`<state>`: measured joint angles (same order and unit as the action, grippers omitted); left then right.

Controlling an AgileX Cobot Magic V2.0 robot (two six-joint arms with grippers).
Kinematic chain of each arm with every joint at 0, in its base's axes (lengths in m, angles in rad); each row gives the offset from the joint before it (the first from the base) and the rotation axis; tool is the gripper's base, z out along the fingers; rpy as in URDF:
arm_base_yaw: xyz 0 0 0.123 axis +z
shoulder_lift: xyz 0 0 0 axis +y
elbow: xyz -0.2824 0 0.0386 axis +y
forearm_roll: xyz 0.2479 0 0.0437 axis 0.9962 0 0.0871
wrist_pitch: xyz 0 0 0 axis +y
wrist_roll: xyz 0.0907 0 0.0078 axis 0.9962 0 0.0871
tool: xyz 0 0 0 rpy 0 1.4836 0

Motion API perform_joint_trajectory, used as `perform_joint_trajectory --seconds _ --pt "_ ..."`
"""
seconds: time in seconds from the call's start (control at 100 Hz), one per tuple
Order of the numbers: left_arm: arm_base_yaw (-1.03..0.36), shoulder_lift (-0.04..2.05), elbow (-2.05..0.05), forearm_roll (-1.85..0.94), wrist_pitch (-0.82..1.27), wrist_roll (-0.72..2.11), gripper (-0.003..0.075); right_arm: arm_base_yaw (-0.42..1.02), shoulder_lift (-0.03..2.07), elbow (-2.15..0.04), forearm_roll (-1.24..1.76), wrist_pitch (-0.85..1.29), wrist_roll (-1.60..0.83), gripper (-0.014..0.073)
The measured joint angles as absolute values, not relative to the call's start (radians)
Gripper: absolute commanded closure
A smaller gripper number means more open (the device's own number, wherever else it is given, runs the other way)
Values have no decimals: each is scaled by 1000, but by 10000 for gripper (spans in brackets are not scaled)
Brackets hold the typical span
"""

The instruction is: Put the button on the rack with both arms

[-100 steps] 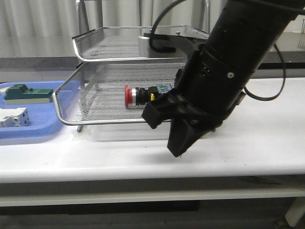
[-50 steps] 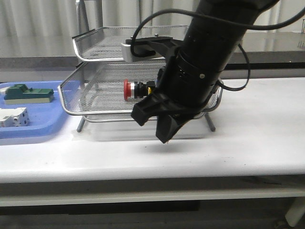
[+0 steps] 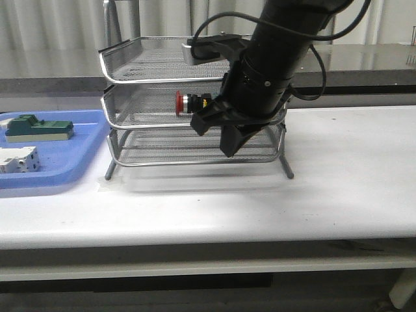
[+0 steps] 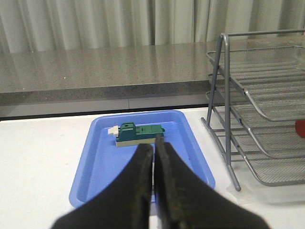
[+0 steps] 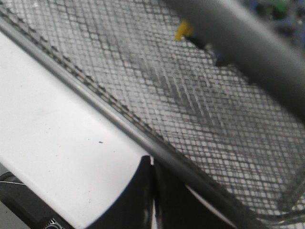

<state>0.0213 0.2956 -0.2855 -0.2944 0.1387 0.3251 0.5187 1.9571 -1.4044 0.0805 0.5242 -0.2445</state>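
Observation:
The button (image 3: 187, 102) lies on its side on the middle tier of the rack (image 3: 130, 78), its red head pointing left. My right gripper (image 3: 229, 151) is shut and empty, hanging in front of the rack just right of the button, level with the lower tier. In the right wrist view the shut fingertips (image 5: 152, 165) sit at a tier's chrome rim (image 5: 100, 107), and a yellow part of the button (image 5: 183, 30) shows through the mesh. My left gripper (image 4: 153, 148) is shut and empty above the blue tray (image 4: 102, 164). The rack (image 4: 228, 109) stands to its side.
A flat blue tray (image 3: 65, 170) lies left of the rack and holds a green block (image 3: 36, 127) and a white block (image 3: 16, 159). The green block (image 4: 139, 134) also shows in the left wrist view. A grey counter and curtains run behind the white table.
The rack's middle tier with the button on it has slid back from the table's front into line with the other tiers. My right arm moved back with it.

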Motion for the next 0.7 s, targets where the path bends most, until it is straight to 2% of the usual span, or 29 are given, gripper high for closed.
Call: perform_joint_trajectory --seconds 0.41,0.7 --pt "21 296 -286 -294 139 325 716 514 1943 -1422 78 641 -242 660" --pt "21 296 -286 -294 139 325 716 491 1779 -1360 77 658 -197 660"
